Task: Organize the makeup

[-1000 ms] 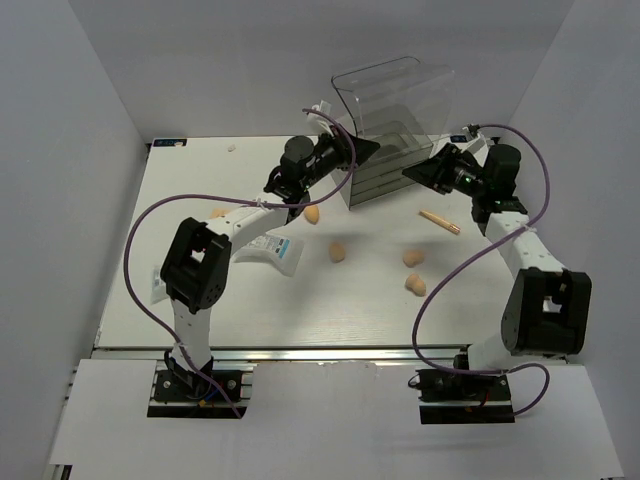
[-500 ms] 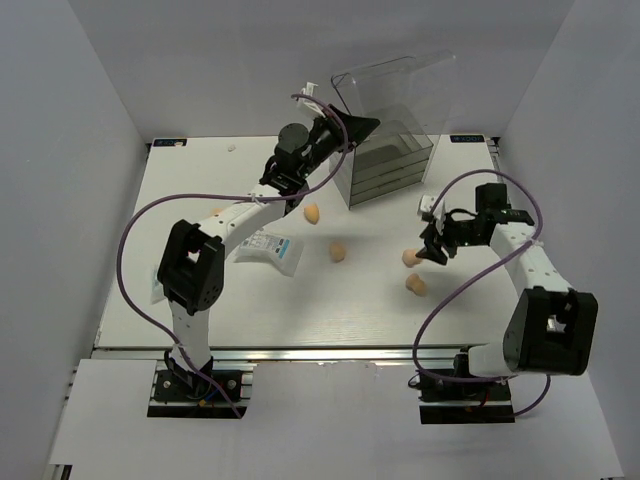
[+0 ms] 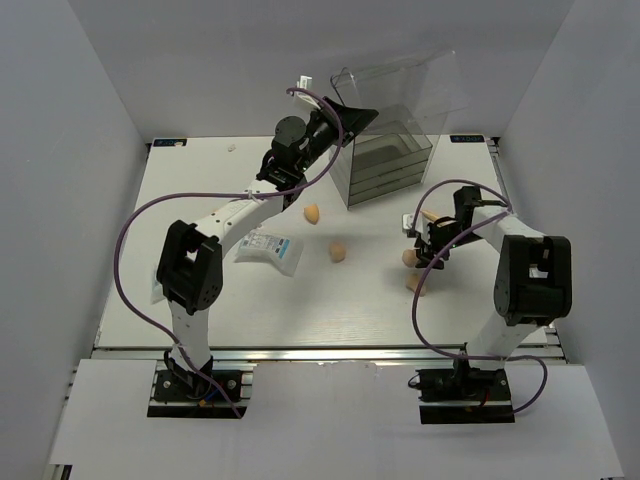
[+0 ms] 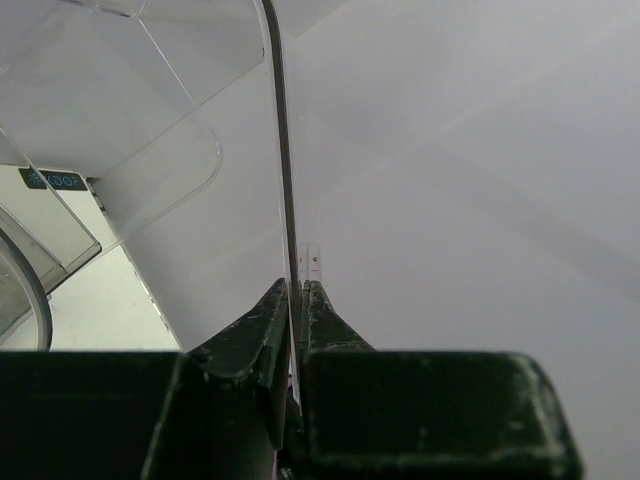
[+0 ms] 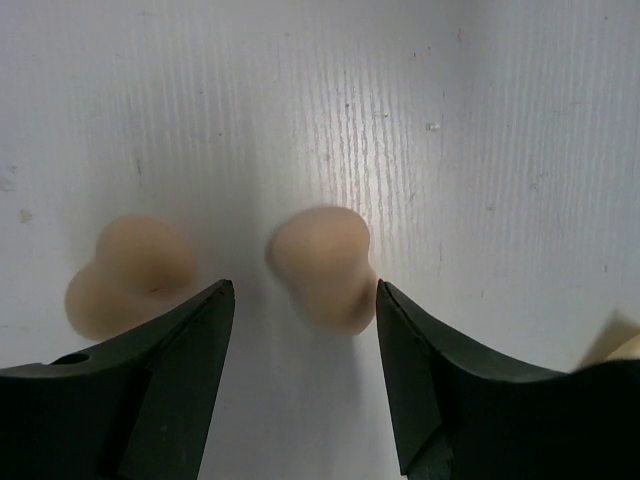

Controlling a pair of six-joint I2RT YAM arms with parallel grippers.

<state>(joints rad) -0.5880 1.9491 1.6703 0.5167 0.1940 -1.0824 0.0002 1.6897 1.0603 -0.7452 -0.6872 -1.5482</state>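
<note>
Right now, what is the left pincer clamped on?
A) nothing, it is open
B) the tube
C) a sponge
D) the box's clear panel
D: in the left wrist view the left pincer is shut on the thin edge of the clear panel, which rises between its fingers.

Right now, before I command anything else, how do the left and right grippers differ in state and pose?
The left gripper has its jaws shut on the thin edge of the drawer box's clear panel. The right gripper has its jaws open, gripping nothing. The left is up at the box's top, while the right points down close over the table, straddling a peach sponge. Both are dark two-finger grippers.
</note>
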